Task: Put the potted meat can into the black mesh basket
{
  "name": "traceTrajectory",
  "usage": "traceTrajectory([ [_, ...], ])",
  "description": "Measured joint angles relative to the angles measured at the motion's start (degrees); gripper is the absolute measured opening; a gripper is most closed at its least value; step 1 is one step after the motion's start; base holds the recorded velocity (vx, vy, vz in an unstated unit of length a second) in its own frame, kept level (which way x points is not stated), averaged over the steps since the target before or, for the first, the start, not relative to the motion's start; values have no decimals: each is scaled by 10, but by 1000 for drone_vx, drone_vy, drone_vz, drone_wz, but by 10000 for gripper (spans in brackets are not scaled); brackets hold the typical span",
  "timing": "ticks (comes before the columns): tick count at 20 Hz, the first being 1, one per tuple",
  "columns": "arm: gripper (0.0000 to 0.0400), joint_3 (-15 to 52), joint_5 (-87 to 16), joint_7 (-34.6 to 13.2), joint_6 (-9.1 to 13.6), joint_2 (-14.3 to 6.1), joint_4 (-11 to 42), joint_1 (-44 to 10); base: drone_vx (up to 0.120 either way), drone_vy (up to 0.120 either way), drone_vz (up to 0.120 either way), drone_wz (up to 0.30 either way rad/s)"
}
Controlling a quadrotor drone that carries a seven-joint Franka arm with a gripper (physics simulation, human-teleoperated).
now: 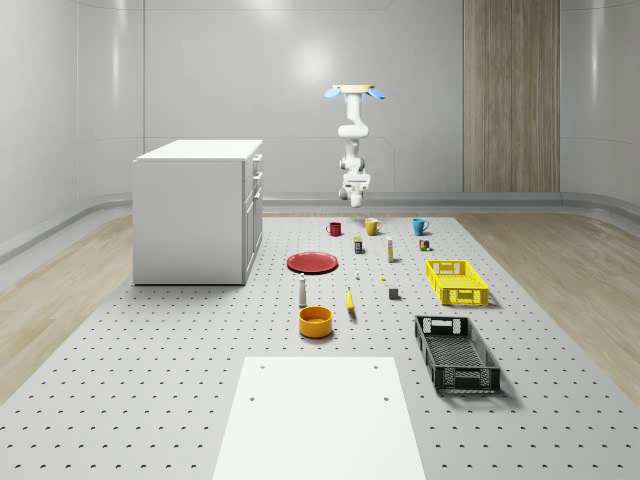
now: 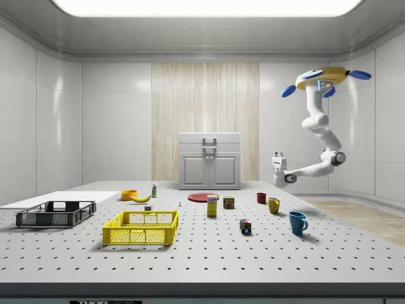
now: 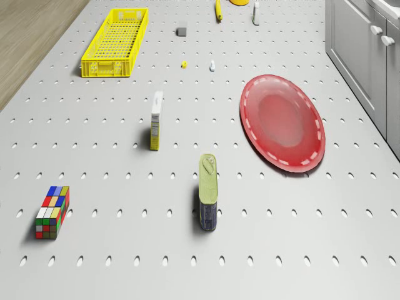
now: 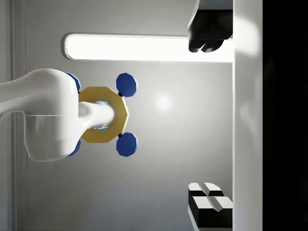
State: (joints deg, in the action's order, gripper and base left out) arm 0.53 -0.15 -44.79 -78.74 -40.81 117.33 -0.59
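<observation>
Perforated table (image 1: 150, 380); potted meat can (image 3: 209, 193) standing untouched mid-table, black mesh basket (image 1: 456, 353) empty by its edge; drone (image 2: 323, 78) hovering high; gripper (image 4: 207, 115) spread, empty; everything remains.

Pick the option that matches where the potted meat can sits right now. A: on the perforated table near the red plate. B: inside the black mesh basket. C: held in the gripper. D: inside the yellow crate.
A: the potted meat can stands on the perforated table beside the red plate, while the black mesh basket sits far off and the gripper hangs in the air, wide open and holding nothing.
</observation>
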Motion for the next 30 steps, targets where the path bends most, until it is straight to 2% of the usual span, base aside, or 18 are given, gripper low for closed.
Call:
traceTrajectory([
  [12,400,17,-23,-3,-5,-4,4,-5,120,0,-17,0],
  [19,400,59,-83,-11,-9,-7,11,-18,120,0,0,0],
  [25,400,161,-229,-32,-16,-16,43,-51,120,0,-100,0],
  [28,400,250,-363,-55,-23,-28,94,-83,120,0,-120,0],
  [30,400,322,-478,-81,-29,-41,151,-112,120,0,-120,0],
])
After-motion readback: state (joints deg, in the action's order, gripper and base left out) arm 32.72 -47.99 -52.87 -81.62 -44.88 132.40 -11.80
